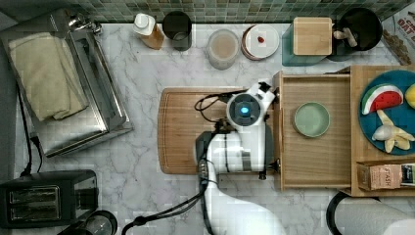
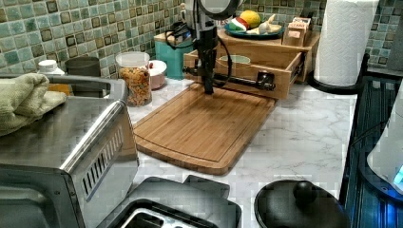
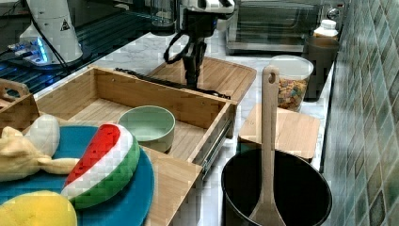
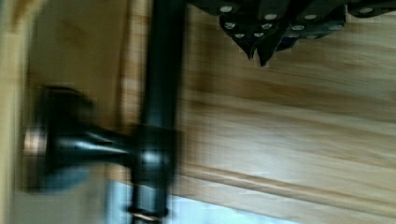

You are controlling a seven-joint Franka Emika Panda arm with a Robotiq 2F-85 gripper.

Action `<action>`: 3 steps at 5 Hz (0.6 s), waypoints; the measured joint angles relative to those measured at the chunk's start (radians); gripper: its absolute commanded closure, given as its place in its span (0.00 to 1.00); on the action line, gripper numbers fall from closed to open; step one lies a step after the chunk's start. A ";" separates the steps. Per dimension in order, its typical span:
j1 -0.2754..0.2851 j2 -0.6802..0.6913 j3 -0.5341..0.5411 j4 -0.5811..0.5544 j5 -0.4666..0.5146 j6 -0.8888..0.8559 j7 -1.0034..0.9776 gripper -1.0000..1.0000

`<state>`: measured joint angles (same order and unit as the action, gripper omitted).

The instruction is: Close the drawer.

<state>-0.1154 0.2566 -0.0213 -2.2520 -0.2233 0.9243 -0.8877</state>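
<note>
The drawer (image 1: 313,131), a shallow light-wood box with a black bar handle (image 2: 237,80), stands pulled out over white-veined marble counter (image 1: 142,196), a pale green bowl (image 1: 311,119) inside. The gripper (image 2: 208,90), fingertips pressed together, hangs above the grooved bamboo board (image 2: 204,126), just before the handle. Green mosaic tile (image 2: 71,28) backs the counter.

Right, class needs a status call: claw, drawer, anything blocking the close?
Claw shut, empty, just in front of the black bar handle. Drawer pulled open, green bowl inside. Nothing seen blocking the slide.
</note>
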 measured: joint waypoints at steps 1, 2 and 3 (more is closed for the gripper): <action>-0.046 0.004 -0.029 0.012 0.003 -0.026 -0.087 1.00; -0.101 0.005 -0.035 0.020 0.036 -0.033 -0.113 1.00; -0.157 0.007 -0.036 0.023 0.116 -0.010 -0.181 1.00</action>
<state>-0.2725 0.2639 -0.0570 -2.2285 -0.1071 0.9141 -1.0684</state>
